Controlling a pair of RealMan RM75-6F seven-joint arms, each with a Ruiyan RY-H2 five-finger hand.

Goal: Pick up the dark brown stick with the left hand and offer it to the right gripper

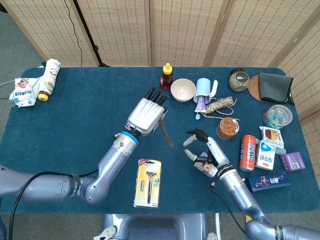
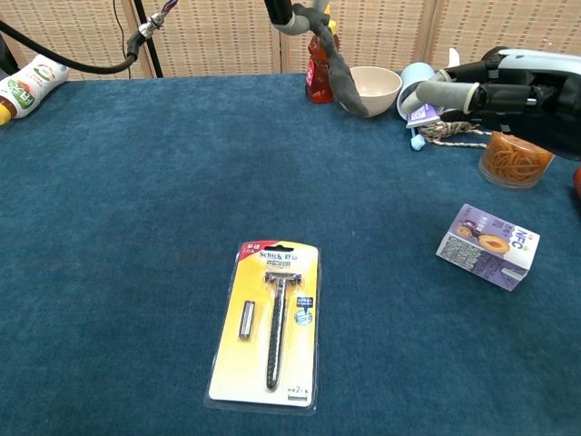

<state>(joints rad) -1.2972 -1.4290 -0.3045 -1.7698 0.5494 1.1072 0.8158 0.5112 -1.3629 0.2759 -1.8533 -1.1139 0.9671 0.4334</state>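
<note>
The pick-up is done: the left hand (image 1: 146, 114) holds the dark brown stick (image 1: 166, 132) clear of the desk (image 1: 75, 125), above the middle of the blue cloth. Its fingers are curled around the stick's upper end, and the free end slants down toward the right hand (image 1: 202, 147). In the chest view the stick (image 2: 343, 77) hangs from the top of the frame in front of the bowl (image 2: 368, 88), which confirms that it is airborne and not lying on the cloth.

The offer is in progress but not finished. The right hand is raised above the desk toward the front right of centre, holding nothing, with its fingers spread and turned toward the stick. There is a visible gap between the stick's lower tip and the nearest right fingers, so no contact has been made. In the chest view the right hand (image 2: 508, 86) reaches in from the right edge, its outstretched finger pointing at the stick but short of it.

What seems to be left is closing that gap, so that the free end lies between the right fingers, which can then take it.

The razor pack (image 1: 148, 182) lies untouched near the front edge and plays no part.
</note>
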